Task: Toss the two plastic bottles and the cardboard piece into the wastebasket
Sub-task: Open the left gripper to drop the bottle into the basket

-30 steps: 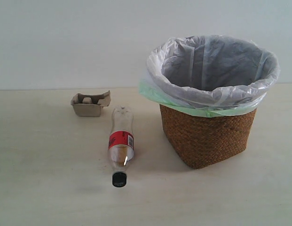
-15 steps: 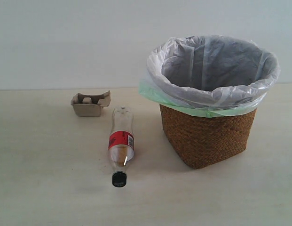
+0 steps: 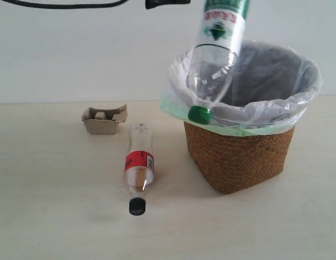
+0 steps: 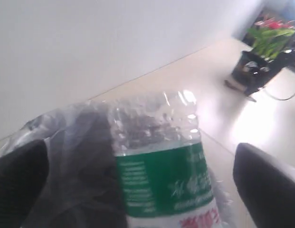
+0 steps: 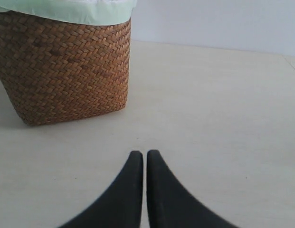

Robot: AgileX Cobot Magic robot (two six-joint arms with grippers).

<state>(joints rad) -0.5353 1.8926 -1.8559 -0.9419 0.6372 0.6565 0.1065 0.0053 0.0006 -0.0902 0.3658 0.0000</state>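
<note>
exterior view: the green bottle hung cap-down and tilted at the left rim of the basket. its green cap overlapped the pale green edge of the bag that lined the basket, and its label ran out of the top of the view. whether the cap lay over the opening or just in front of the rim could not be told. a dark part of the left arm and a black cable showed at the top edge.

the red bottle lay on its side on the table, left of the basket and apart from it, with its black cap toward the camera. the cardboard sat upright beyond it, near the wall, well apart from the basket.

left wrist view: the left gripper stood wide. its dark fingers showed at either edge of the view, with a clear gap to the green bottle on both sides, so nothing was clamped. the bottle's clear ribbed end pointed away from the camera over the bag. a potted plant stood far off on the table.

right wrist view: the right gripper had its two dark fingers pressed together with nothing between them. it was well above the bare table, near the woven side of the basket but apart from it.
</note>
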